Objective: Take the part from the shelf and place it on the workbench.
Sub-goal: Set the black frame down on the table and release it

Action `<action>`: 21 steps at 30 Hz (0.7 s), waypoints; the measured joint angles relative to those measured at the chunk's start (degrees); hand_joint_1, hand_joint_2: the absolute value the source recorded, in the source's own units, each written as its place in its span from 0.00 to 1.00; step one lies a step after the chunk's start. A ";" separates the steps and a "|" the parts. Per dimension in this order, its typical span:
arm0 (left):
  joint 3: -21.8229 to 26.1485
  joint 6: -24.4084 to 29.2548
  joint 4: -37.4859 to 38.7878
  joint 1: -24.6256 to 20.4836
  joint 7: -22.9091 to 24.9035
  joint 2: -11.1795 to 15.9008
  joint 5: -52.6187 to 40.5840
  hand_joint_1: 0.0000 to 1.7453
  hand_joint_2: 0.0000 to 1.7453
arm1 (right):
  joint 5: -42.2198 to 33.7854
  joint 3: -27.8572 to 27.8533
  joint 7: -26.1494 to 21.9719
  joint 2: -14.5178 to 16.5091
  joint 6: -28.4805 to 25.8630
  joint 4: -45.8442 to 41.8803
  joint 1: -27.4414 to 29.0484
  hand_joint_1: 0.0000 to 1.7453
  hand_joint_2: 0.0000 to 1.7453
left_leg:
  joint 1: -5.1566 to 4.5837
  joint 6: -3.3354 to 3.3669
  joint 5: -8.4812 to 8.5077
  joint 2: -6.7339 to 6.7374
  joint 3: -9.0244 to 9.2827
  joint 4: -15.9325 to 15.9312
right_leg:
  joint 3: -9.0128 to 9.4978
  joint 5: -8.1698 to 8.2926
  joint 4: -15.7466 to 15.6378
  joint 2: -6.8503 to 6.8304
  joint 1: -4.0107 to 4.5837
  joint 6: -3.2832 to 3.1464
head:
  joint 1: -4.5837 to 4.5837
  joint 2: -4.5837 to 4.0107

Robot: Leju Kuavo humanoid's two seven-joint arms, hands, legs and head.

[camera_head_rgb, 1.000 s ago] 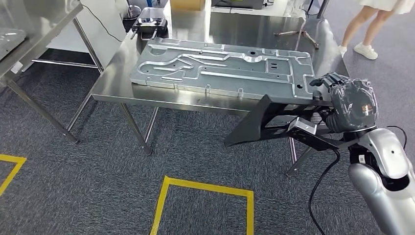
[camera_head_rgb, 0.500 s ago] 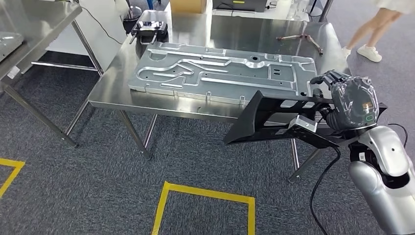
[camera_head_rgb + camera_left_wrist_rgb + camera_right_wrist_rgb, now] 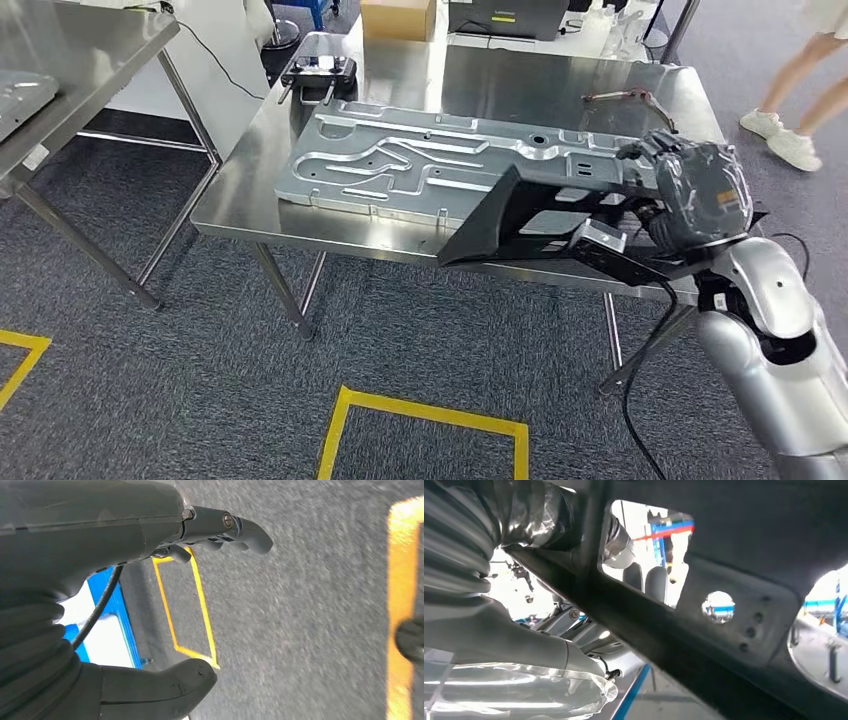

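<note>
Gripping the black part (image 3: 520, 215) in right hand (image 3: 690, 195), above workbench (image 3: 240, 190) edge, left hand (image 3: 150, 595) fingers apart, empty

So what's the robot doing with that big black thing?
The robot's right hand holds a long black angular plastic part above the near edge of the shiny steel workbench, where a large grey metal plate already lies. The part isn't set down yet. Its left hand hangs open over the carpet, holding nothing.
</note>
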 joint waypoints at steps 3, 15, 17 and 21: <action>0.57 -0.60 0.01 -0.20 0.29 0.85 0.31 0.00 1.00 | 1.22 2.91 1.33 2.36 0.20 1.42 -2.46 1.00 1.00 | -0.09 -0.81 -0.61 0.13 0.52 0.55 | 0.22 -0.64 -0.73 0.10 0.35 -0.70 | -0.01 -0.01; 1.86 0.19 0.00 0.85 0.32 1.56 -1.64 0.00 1.00 | -4.98 4.20 1.37 0.05 -2.69 2.84 -2.28 1.00 1.00 | 0.68 -2.71 2.87 0.67 -8.28 4.61 | 7.19 -6.10 -1.29 -0.62 0.41 -1.86 | -0.05 -0.01; 1.87 0.34 0.00 0.99 0.20 1.25 -1.85 0.00 1.00 | -5.51 2.22 0.64 -1.26 -2.80 2.45 -0.61 1.00 1.00 | 0.45 -1.94 3.72 0.68 -7.71 2.65 | 7.74 -6.47 -1.35 -0.38 0.51 -1.04 | -0.04 0.00; 1.93 0.46 0.00 0.91 0.14 0.81 -1.90 0.00 1.00 | -5.76 -0.28 0.15 -2.94 -2.59 1.72 1.24 1.00 1.00 | 0.48 -0.29 3.63 0.61 -5.19 1.29 | 7.01 -6.89 2.05 -0.11 0.33 0.21 | -0.03 -0.01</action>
